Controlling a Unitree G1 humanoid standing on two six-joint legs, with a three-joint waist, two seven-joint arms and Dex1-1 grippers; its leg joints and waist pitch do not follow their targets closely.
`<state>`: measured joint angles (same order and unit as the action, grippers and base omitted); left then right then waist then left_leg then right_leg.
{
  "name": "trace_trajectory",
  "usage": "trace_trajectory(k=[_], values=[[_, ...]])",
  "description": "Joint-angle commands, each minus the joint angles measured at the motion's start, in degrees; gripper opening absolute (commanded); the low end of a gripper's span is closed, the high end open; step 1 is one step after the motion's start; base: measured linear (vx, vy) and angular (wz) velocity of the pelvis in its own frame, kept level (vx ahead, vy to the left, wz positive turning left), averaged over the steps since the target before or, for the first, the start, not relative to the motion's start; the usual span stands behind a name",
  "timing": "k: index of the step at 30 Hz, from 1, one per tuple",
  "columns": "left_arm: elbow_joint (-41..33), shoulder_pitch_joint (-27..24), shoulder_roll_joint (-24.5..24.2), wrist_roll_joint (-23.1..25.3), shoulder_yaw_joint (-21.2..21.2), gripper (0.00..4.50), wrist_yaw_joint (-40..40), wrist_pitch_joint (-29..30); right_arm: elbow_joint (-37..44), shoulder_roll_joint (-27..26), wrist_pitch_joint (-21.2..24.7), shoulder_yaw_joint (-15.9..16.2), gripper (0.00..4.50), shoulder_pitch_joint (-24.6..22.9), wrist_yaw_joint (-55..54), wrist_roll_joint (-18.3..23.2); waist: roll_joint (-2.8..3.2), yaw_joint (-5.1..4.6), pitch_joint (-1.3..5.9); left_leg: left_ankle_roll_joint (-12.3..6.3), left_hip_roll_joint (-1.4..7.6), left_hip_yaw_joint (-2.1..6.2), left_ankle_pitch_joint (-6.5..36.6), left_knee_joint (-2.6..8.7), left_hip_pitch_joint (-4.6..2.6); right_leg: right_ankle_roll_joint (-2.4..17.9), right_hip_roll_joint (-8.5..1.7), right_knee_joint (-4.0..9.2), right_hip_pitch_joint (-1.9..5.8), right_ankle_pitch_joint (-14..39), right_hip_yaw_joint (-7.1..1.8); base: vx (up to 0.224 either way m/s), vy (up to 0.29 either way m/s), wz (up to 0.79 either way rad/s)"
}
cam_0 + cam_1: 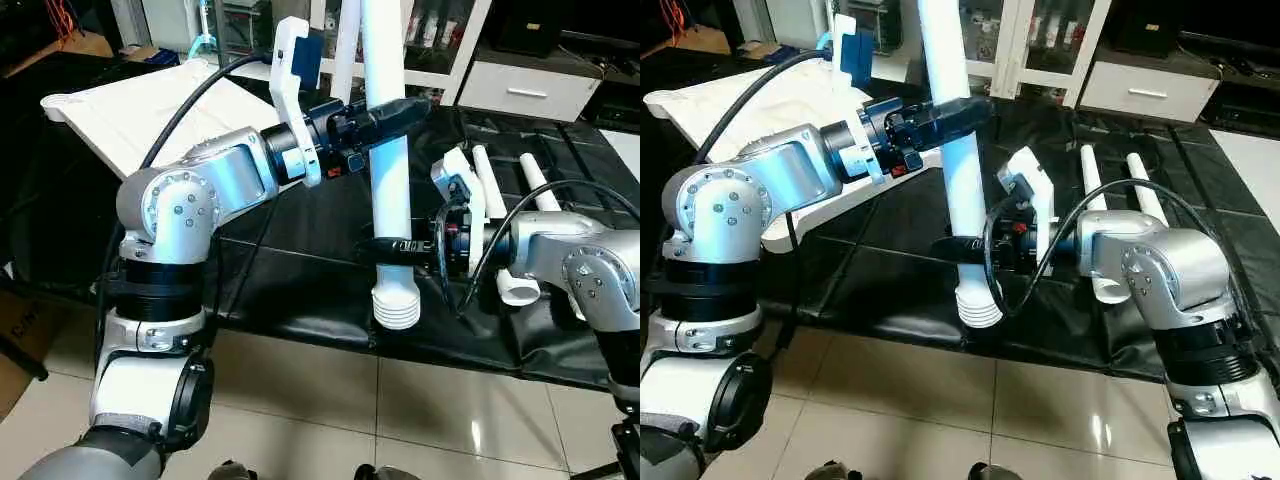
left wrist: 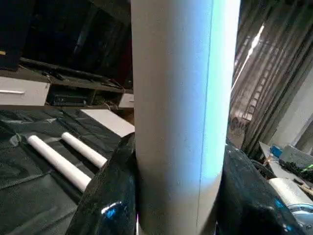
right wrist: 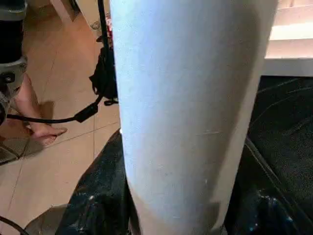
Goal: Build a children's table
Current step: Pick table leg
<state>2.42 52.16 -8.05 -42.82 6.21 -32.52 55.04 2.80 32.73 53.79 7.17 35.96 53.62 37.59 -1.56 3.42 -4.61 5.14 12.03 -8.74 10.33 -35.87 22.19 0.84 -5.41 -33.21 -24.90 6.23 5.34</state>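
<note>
One white tapered leg (image 1: 389, 185) stands nearly upright over the front edge of the black mat, its ribbed end (image 1: 396, 304) pointing down. My left gripper (image 1: 392, 113) is shut on its upper part and my right gripper (image 1: 396, 246) is shut on it just above the ribbed end. Both wrist views are filled by this leg (image 2: 181, 112) (image 3: 186, 107), with black fingers (image 2: 105, 196) (image 3: 93, 200) on either side. The white tabletop (image 1: 130, 108) lies flat at the far left. Two more legs (image 1: 489, 180) (image 1: 539, 184) lie on the mat at the right, partly hidden by my right arm.
A black mat (image 1: 300, 285) covers the work surface, with tiled floor (image 1: 400, 420) in front of it. At the back stand a white glass-door cabinet (image 1: 440, 40) and a white drawer unit (image 1: 525, 90). A person's bare foot (image 3: 44, 134) shows on the floor.
</note>
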Motion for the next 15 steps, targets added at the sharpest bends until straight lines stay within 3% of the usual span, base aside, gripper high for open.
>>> trace_trajectory(k=[1,4,5,6,9,10,15], values=[[-2.49,1.51,-0.3,-1.15,-0.88,1.72,-2.18,-0.74,-0.59,0.51,0.06,-0.98,1.84,-0.8,-0.85,-1.0,-0.37,0.17,5.63,-1.63,0.15,-0.93,9.26,3.97,-0.59,7.75,-1.75,3.35,4.24,20.66,-1.53,0.0,0.0,0.0],[-2.66,2.19,0.17,-0.51,-0.81,1.72,-0.51,-1.14,-0.59,0.22,-0.41,-0.93,1.84,-0.94,-1.38,-1.45,-0.4,0.18,5.71,-1.54,0.21,-0.9,8.97,3.97,-0.56,8.24,-1.73,3.11,4.31,19.54,-1.56,0.0,0.0,0.0],[-2.38,2.34,0.37,-0.55,-0.5,2.28,-0.07,-1.15,-0.64,0.17,-0.52,-0.91,1.84,-0.96,-1.45,-1.56,-0.09,0.26,5.75,-1.45,0.19,-0.87,8.92,3.94,-0.55,8.44,-1.78,3.03,4.37,19.21,-1.58,0.0,0.0,0.0],[-1.98,2.52,0.64,-0.67,-0.07,2.42,0.46,-1.13,-0.71,0.1,-0.64,-0.88,1.84,-0.99,-1.53,-1.69,-0.22,0.22,5.75,-1.51,0.2,-0.9,8.92,3.94,-0.56,8.65,-1.73,3.03,4.36,18.78,-1.59,0.0,0.0,0.0],[-1.04,3.24,0.57,-2.02,1.1,2.47,0.74,0.53,-0.75,-0.04,-0.95,-0.86,1.84,-1.11,-1.76,-1.97,-0.31,0.27,5.7,-1.44,0.14,-0.92,9.14,3.94,-0.53,8.84,-1.7,3.03,4.4,19.0,-1.58,0.0,0.0,0.0],[-0.73,3.52,0.64,-2.58,1.78,2.76,0.94,0.76,-0.84,-0.14,-1.08,-0.9,1.84,-1.12,-1.86,-2.05,-0.1,0.25,5.65,-1.36,0.05,-0.94,9.6,3.9,-0.56,8.6,-1.68,3.19,4.34,19.61,-1.55,0.0,0.0,0.0],[-0.14,4.36,0.63,-3.27,3.47,3.02,1.82,0.05,-1.94,-1.03,-2.16,-1.51,1.84,-0.93,-3.16,-2.57,-0.16,0.24,5.66,-1.11,0.04,-0.9,10.45,3.87,-0.65,8.45,-1.67,3.22,4.29,20.47,-1.47,0.0,0.0,0.0]])
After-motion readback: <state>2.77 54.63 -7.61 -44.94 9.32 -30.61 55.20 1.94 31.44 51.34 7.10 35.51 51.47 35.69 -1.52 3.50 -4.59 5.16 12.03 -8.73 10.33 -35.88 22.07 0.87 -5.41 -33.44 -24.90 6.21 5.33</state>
